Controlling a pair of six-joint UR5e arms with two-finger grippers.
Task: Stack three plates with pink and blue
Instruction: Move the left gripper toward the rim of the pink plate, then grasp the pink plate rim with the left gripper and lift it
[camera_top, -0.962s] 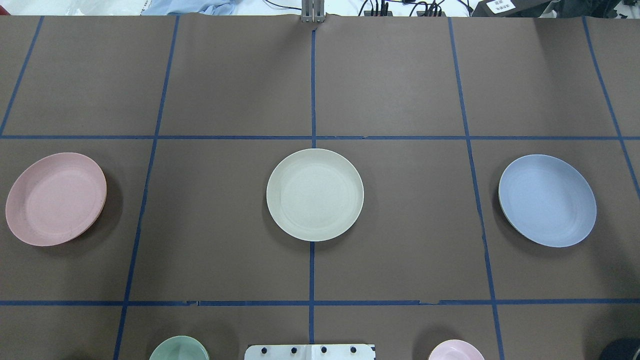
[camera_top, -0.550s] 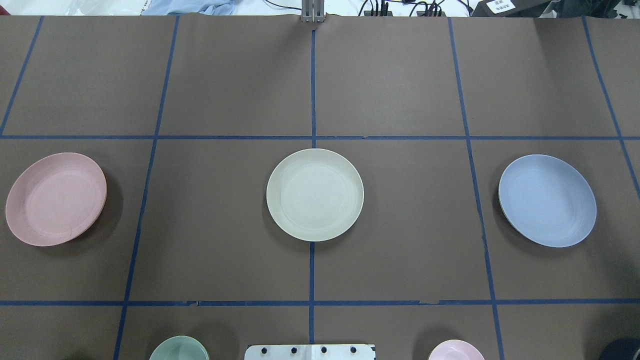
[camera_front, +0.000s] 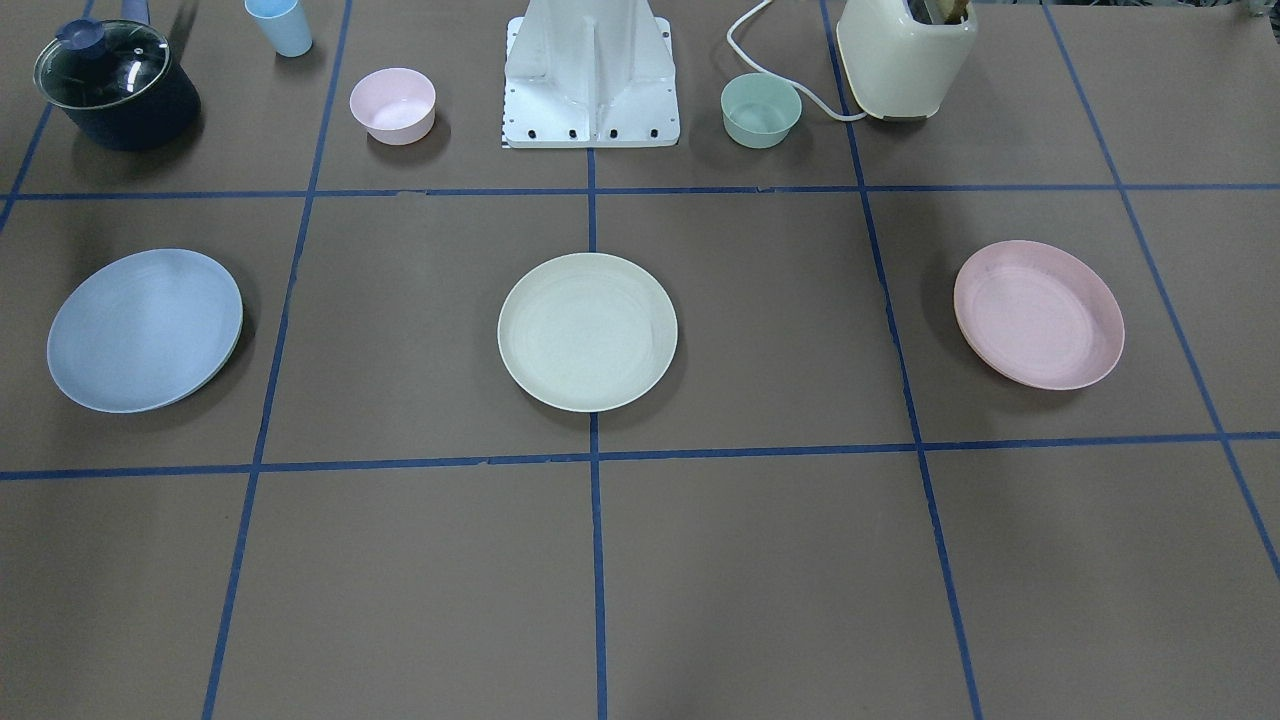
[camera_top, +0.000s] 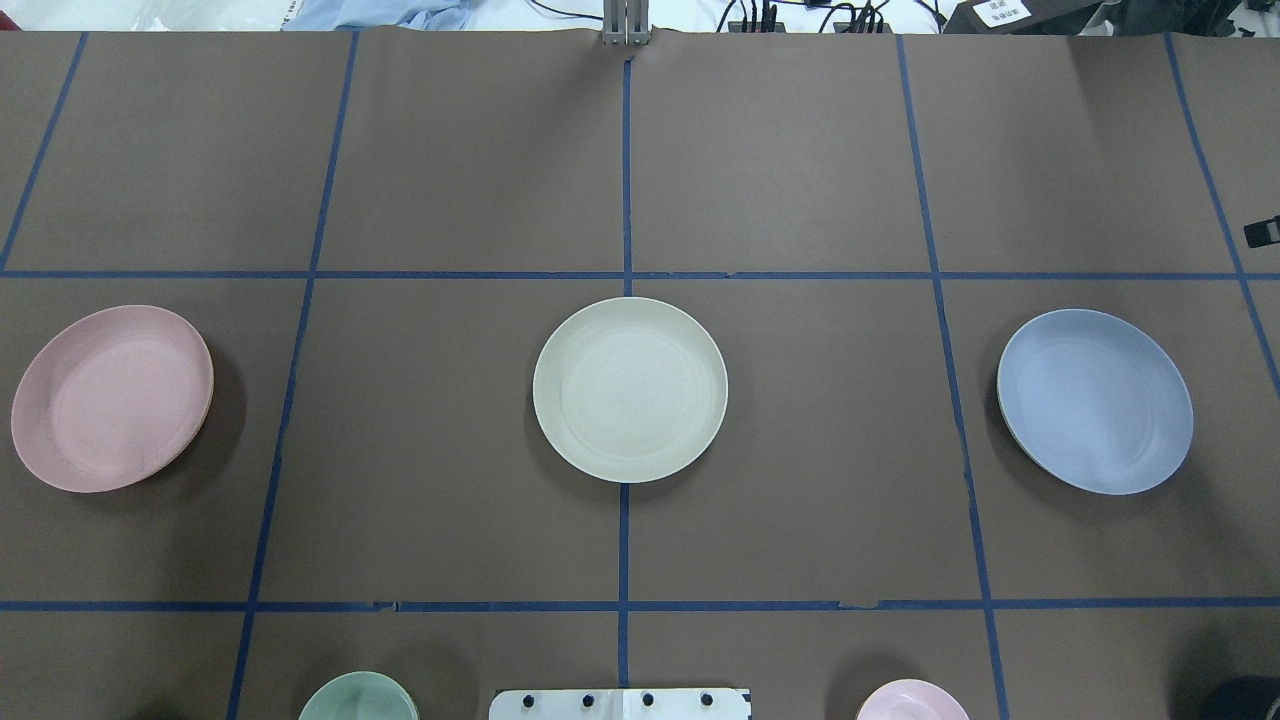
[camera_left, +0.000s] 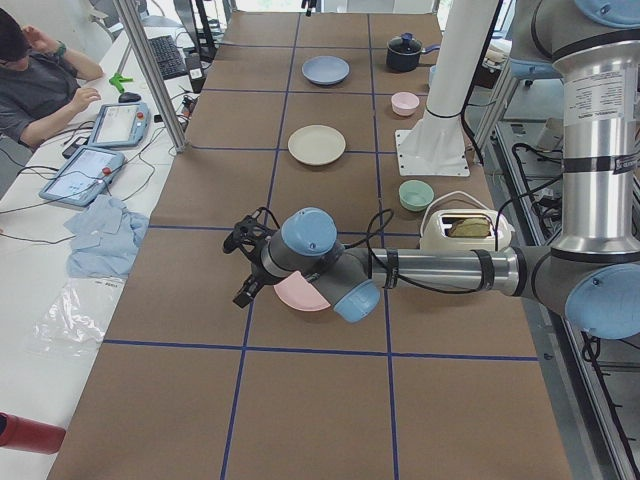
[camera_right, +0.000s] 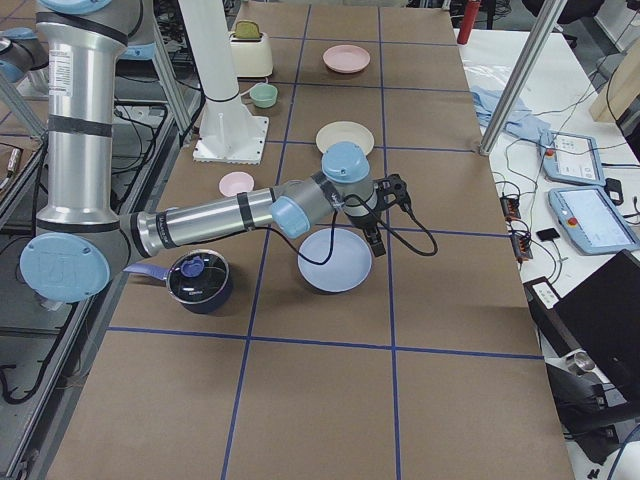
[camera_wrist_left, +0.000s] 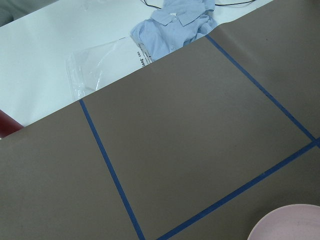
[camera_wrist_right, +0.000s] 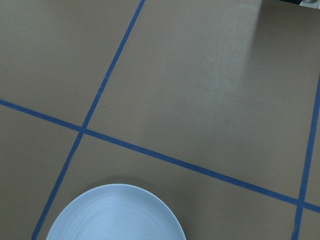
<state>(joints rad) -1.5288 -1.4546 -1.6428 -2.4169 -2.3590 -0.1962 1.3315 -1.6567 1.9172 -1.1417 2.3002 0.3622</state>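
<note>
The left claw (camera_left: 244, 268) hung above the worktop (camera_top: 800, 500). It was released, not clenched. Nearest it lay the pink plate (camera_top: 110, 398), flat on the worktop, with only a piece of its rim in the lower corner of the left wrist view. Farther from that claw sat the cream plate (camera_top: 630, 390), on the middle tape line and well apart from the other two. Farthest from it lay the blue plate (camera_top: 1095, 400), which was the nearest thing to the right claw (camera_right: 385, 212). That claw also hung over the worktop near its plate, and it was released too. Each plate lay alone, none stacked. Back toward the robot's base stood a mint bowl (camera_front: 761, 110) on the left claw's side and a pink bowl (camera_front: 392, 105) on the right claw's side.
</note>
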